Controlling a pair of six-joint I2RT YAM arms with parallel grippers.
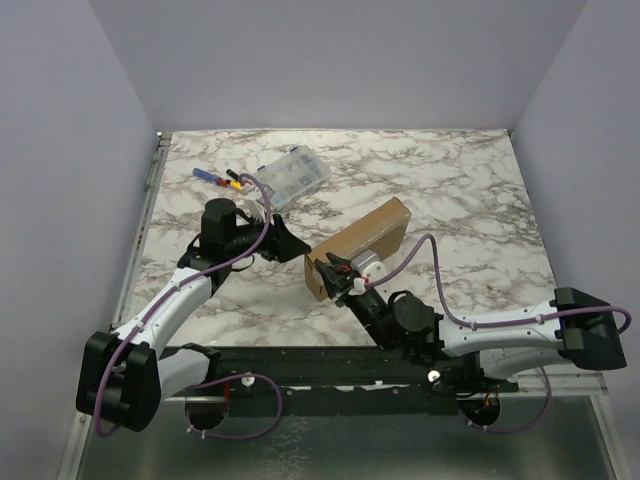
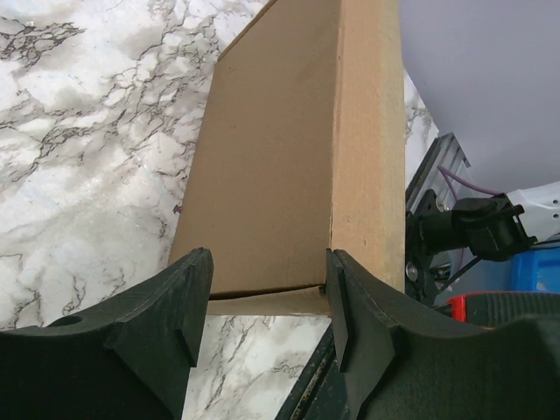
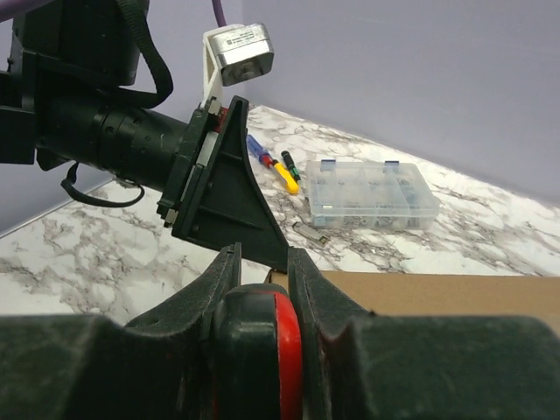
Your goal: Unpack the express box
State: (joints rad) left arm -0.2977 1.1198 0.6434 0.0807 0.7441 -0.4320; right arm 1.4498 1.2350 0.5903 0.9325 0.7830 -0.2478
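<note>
Opening stage: left hand point(image 2: 269, 267) spread at express box point(image 2: 280, 157) end, right hand point(image 3: 262, 255) pinching red tool point(image 3: 285, 343); next likely needs the lid seam.

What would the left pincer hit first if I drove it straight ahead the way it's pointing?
The express box. Its near end sits directly ahead of the left pincer, spanning the gap between the open jaws. It looks very close, though the wrist view doesn't settle whether they already touch.
</note>
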